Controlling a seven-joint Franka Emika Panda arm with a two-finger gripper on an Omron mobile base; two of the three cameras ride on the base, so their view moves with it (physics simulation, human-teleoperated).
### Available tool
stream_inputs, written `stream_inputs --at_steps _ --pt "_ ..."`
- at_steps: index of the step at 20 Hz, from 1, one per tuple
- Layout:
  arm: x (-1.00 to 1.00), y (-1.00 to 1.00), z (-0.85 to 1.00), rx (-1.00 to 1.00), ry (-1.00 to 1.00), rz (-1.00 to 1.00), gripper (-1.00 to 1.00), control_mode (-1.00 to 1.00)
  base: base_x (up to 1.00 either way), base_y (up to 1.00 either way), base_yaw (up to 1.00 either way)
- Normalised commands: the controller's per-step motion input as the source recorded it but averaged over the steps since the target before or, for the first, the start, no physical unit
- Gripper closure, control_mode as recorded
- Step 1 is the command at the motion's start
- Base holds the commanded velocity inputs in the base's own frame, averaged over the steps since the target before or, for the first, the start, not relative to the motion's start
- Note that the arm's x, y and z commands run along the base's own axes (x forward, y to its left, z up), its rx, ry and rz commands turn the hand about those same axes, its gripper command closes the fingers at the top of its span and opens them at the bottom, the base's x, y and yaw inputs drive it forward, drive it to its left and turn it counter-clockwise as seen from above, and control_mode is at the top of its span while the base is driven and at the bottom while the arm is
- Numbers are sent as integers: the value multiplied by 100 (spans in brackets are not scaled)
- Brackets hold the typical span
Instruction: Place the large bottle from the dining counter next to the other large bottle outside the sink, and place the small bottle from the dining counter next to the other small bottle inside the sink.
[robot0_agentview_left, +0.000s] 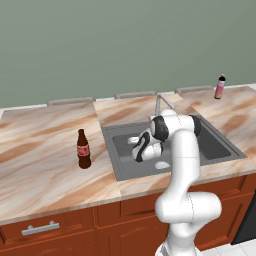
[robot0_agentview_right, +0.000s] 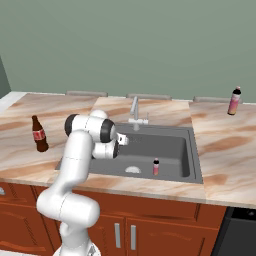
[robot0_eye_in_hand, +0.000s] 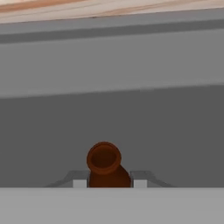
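Note:
In the hand view my gripper (robot0_eye_in_hand: 109, 179) is shut on the neck of the small bottle (robot0_eye_in_hand: 105, 164), a dark brown glass one whose open mouth faces the camera. The hand (robot0_agentview_left: 141, 146) hangs low inside the grey sink (robot0_agentview_left: 220, 145), toward its left side; it also shows in the right base view (robot0_agentview_right: 116, 145). The other small bottle (robot0_agentview_right: 156, 166), pink with a dark cap, stands upright on the sink (robot0_agentview_right: 175, 145) floor. On the counter left of the sink stands the tall brown bottle (robot0_agentview_left: 83, 149) (robot0_agentview_right: 39, 133). Far back right stands the pink-to-yellow large bottle (robot0_agentview_left: 220, 86) (robot0_agentview_right: 234, 100). The dining counter is out of view.
A curved silver faucet (robot0_agentview_left: 159, 104) (robot0_agentview_right: 135, 112) rises behind the basin, close over my arm. The round drain (robot0_agentview_right: 132, 170) lies near the sink's front wall. Marbled counter (robot0_agentview_left: 40, 150) spreads on both sides, with wood cabinets below.

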Motion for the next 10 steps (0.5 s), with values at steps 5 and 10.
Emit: stream_inputs --at_steps 5,10 --pt "26 0 -26 -2 0 -2 100 -100 0 0 0" --pt "27 0 -32 -1 0 -2 100 -100 0 0 0"
